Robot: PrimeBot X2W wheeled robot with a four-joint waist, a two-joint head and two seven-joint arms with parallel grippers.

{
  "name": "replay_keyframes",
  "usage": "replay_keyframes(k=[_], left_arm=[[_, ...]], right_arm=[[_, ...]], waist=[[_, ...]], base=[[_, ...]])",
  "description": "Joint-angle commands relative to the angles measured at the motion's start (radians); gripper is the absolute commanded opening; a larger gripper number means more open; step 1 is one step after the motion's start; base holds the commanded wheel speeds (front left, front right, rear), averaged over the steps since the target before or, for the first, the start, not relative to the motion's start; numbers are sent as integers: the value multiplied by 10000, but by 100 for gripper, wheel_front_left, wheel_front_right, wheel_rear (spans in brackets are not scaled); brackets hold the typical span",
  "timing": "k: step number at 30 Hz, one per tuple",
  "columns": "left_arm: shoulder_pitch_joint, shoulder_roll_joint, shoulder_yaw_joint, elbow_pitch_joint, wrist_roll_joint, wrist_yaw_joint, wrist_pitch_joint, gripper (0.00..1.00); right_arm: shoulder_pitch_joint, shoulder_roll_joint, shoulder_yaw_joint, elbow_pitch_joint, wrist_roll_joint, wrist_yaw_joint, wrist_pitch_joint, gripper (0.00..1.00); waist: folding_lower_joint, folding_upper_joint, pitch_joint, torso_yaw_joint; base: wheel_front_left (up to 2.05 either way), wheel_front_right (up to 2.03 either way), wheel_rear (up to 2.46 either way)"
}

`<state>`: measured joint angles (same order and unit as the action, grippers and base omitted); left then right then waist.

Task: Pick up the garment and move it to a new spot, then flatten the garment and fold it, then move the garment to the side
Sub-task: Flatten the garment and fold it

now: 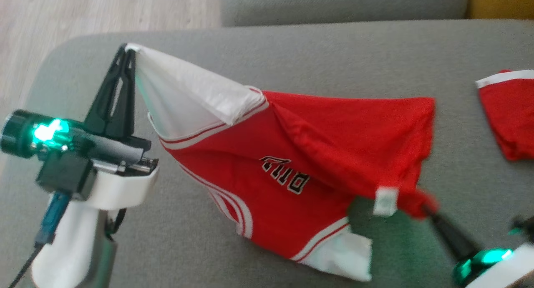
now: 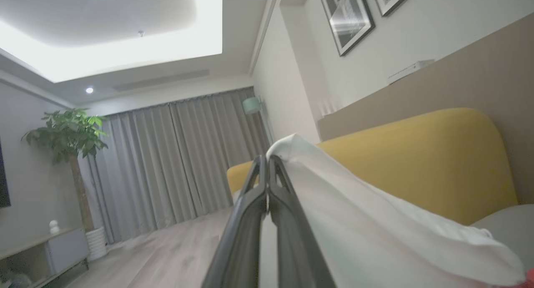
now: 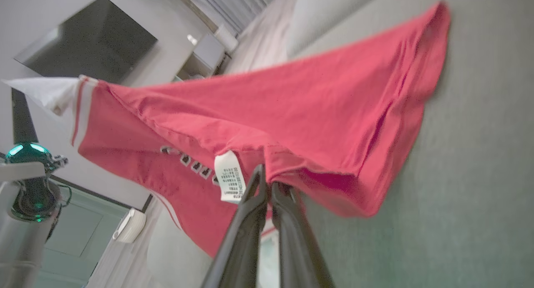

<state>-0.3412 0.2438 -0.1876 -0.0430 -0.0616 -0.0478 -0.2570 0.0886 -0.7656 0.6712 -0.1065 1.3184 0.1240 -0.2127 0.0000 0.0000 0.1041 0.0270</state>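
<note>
**newbie_folds:** Where's the garment (image 1: pixel 300 154) hanging out right now?

**gripperfan:** It's being stretched out over the middle of the grey cushion (image 1: pixel 292 41), mostly lifted off it. The left gripper (image 1: pixel 130 50) is pinching the tip of one white sleeve up toward the cushion's far left corner, with its fingers clamping tight together on the fabric. The right gripper (image 1: pixel 426 208) is clenching a bunch of red hem toward the near right corner, just beside the small white label (image 1: pixel 386 200), which is dangling from the hem.

**newbie_folds:** So is any of it actually touching the cushion?

**gripperfan:** Looks like it. The other white sleeve is drooping down by the near edge and seems to be resting there. The far hem corner is trailing out toward the right, but I can't tell whether it's lying flat or floating a bit. The black-and-white lettering is facing up mid-shirt.

**newbie_folds:** Anything else lying around?

**gripperfan:** A smaller red piece (image 1: pixel 511 117) with one white band is sitting at the cushion's right edge, well apart from the shirt.
</note>
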Motion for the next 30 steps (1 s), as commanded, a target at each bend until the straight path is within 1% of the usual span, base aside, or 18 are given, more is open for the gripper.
replay_keyframes(k=[1, 5, 8, 10, 13, 15, 16, 19, 23, 24, 25, 27, 30], left_arm=[[-533, 379, 524, -694, -87, -113, -47, 0], [-1090, 785, 667, -1588, -177, -404, -47, 0], [-1890, 1071, 742, -2106, -306, -562, -47, 0], [-2539, 1206, 721, -2152, -450, -638, -47, 0], [-3619, 1416, 385, -1666, -663, -737, -30, 0], [-4410, 1447, 70, -1091, -913, -777, 52, 0], [-4830, 1479, -107, -711, -989, -791, 99, 0], [-6165, 1490, -677, 580, -1160, -815, 116, 0], [-7948, 1318, -1233, 2321, -1177, -823, 21, 0], [-8416, 1207, -1240, 2696, -1195, -824, -2, 0], [-8416, 1207, -1240, 2696, -1195, -824, -2, 0], [-9358, 952, -1106, 3247, -1171, -806, -33, 0], [-10480, 711, -786, 3204, -901, -734, -42, 0]], right_arm=[[-407, -816, -514, -680, 216, 67, -208, 0], [-844, -1918, -1888, -1697, 789, 67, -298, 0], [-1506, -2572, -2824, -2037, 1215, 67, -283, 0], [-2107, -2839, -3299, -2062, 1413, 67, -225, 0], [-3115, -3054, -3504, -1704, 1297, 67, 119, 0], [-3960, -2923, -3402, -1272, 1098, 67, 388, 0], [-4447, -2746, -3295, -1005, 1003, 67, 520, 0], [-6093, -1990, -2844, -1, 675, 67, 958, 0], [-8283, -940, -2283, 1485, 40, 67, 1265, 0], [-8799, -780, -2146, 1814, -171, 67, 1317, 0], [-8799, -780, -2146, 1814, -171, 67, 1317, 0], [-9745, -544, -1945, 2419, -537, 67, 1303, 0], [-10875, -369, -1842, 3128, -695, 67, 1160, 0]], waist=[[0, 0, -401, -310], [0, 0, -857, -611], [0, 0, -1014, -706], [0, 0, -1012, -699], [0, 0, -774, -617], [0, 0, -428, -547], [0, 0, -233, -511], [0, 0, 550, -416], [0, 0, 1545, -395], [0, 0, 1777, -390], [0, 0, 1777, -390], [0, 0, 2147, -383], [0, 0, 2572, -344]], base=[[0, 0, 0], [0, 0, 0], [0, 0, 0], [0, 0, 0], [0, 0, 0], [0, 0, 0], [0, 0, 0], [0, 0, 0], [0, 0, 0], [0, 0, 0], [0, 0, 0], [0, 0, 0], [0, 0, 0]])
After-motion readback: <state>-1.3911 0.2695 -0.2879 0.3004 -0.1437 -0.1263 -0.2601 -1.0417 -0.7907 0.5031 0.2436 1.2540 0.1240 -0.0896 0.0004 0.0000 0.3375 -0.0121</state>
